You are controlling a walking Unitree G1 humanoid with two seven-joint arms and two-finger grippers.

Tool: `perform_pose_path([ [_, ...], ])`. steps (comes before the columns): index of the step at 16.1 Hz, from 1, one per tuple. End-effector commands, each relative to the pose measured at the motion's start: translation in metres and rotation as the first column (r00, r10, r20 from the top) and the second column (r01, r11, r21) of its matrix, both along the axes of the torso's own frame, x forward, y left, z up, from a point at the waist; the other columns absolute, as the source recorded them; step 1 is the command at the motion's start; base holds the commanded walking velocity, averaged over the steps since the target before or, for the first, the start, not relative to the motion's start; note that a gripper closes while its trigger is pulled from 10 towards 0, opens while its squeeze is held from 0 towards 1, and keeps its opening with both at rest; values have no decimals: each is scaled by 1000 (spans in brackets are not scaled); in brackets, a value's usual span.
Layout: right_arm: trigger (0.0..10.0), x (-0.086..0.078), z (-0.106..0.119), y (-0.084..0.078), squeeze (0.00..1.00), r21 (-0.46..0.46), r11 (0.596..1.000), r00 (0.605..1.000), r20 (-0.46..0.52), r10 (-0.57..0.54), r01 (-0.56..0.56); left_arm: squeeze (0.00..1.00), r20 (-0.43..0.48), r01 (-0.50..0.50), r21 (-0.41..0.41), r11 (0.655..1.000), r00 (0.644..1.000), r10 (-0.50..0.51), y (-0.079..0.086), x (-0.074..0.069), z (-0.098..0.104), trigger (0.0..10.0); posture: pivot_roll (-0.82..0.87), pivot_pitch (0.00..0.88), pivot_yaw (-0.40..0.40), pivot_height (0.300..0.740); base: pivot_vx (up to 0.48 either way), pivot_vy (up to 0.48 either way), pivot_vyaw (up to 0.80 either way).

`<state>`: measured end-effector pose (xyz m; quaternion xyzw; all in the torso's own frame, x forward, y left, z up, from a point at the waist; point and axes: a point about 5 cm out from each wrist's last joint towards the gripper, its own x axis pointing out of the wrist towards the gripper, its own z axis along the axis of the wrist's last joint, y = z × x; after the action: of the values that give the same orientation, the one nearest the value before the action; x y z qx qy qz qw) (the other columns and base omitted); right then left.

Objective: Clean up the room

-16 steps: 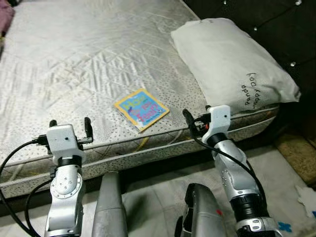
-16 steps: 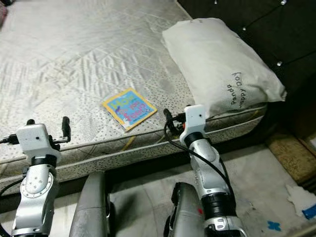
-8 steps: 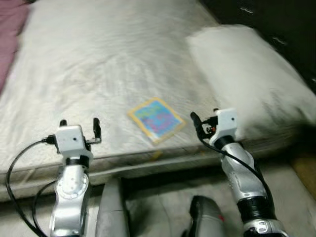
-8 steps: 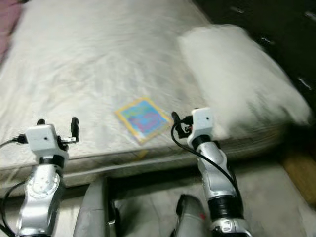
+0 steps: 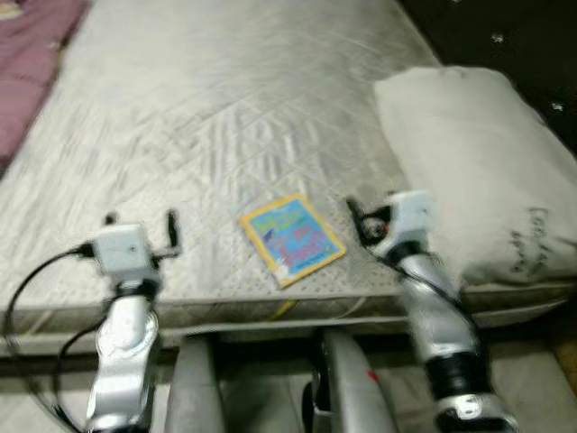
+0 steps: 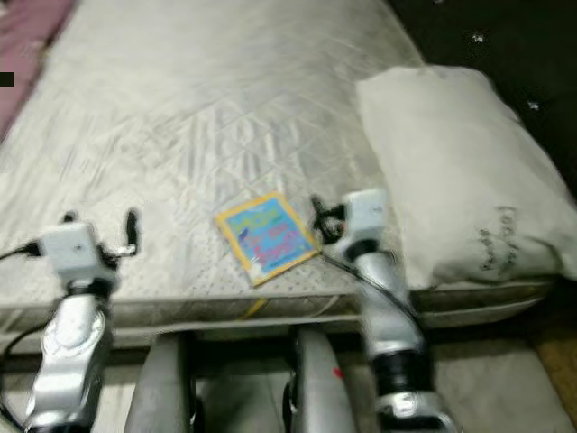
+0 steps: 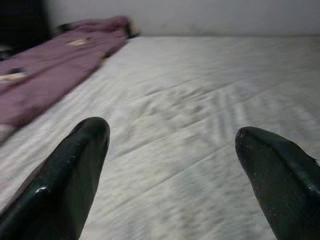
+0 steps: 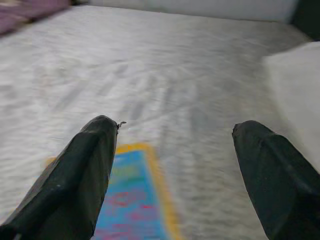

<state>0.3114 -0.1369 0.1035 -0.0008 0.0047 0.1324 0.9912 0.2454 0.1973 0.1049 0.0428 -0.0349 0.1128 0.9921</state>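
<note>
up front, in the head camera's left eye view, a bare quilted mattress [image 5: 225, 117] stretches across the frame, and a small colourful book [image 5: 291, 238] with a yellow border lies flat on it near the front edge, tilted at an angle. a white pillow [image 5: 478, 171] with dark handwriting on its side rests at the right end of the mattress, against a dark tufted headboard [image 5: 505, 36], and a purple blanket [image 5: 32, 72] lies along the far left. the left gripper [image 5: 140, 221] hovers over the front edge of the mattress, well to the left of the book, its fingers spread wide with nothing between them. the right gripper [image 5: 361, 216] hangs just beside the book's right edge, between book and pillow; the frame is blurred. the right eye view gives the same layout. next, the left wrist view looks along two black fingers [image 7: 65, 175] held far apart above plain mattress, with the purple blanket off in the distance. last, the right wrist view has its fingers [image 8: 75, 175] equally wide and empty, the book's blue cover and yellow rim just below and between them, beside one fingertip, and the pillow at the edge.
</note>
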Motion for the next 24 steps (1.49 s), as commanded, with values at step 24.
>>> perform_pose_path([
  [24,10000,-10,-1,-37,0,-61,994,996,-16,-93,92,0,-110,-113,-343,932,991,80,-15,46,-14,10000,-106,119,-47,497,0,0,-214],
])
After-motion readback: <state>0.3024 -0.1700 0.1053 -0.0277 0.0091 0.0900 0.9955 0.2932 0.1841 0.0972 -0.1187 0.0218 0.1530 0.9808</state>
